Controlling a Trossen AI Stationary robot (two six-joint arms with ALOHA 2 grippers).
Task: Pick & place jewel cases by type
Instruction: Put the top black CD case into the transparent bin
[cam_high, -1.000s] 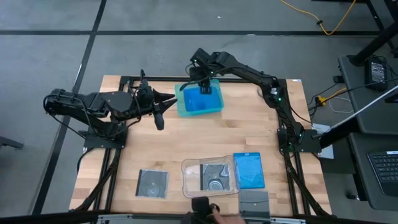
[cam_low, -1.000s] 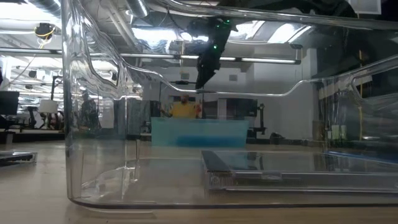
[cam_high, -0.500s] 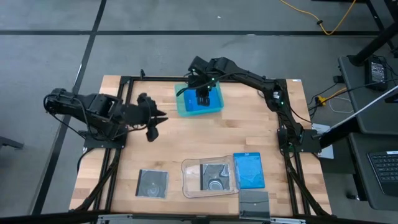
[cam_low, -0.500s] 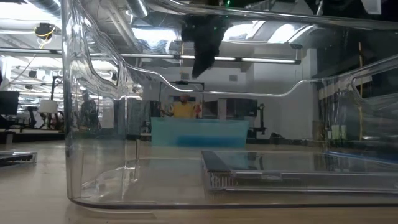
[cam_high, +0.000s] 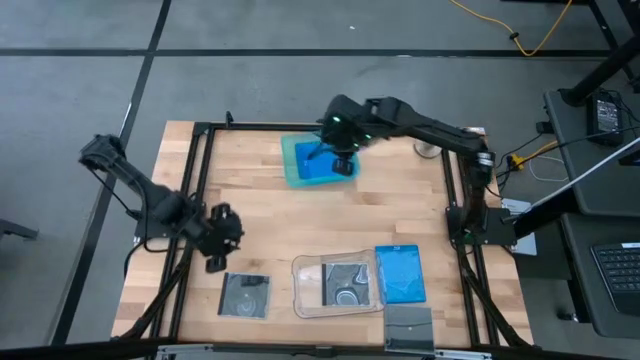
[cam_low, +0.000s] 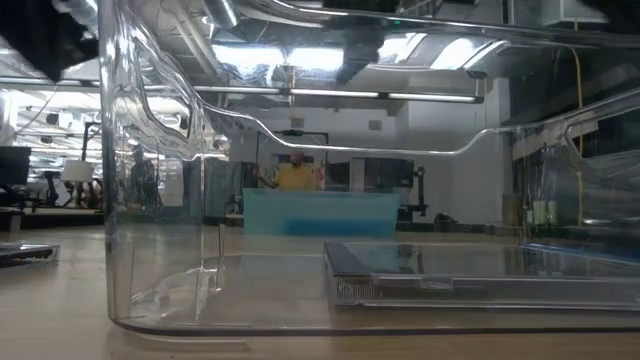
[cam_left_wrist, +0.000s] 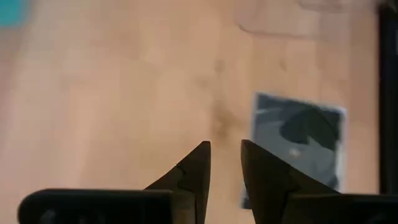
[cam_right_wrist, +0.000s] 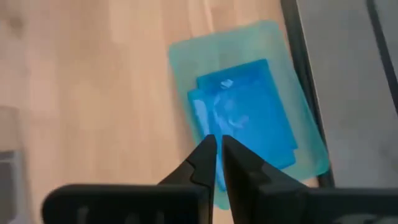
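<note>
Bright, even light — blurred wrist views
</note>
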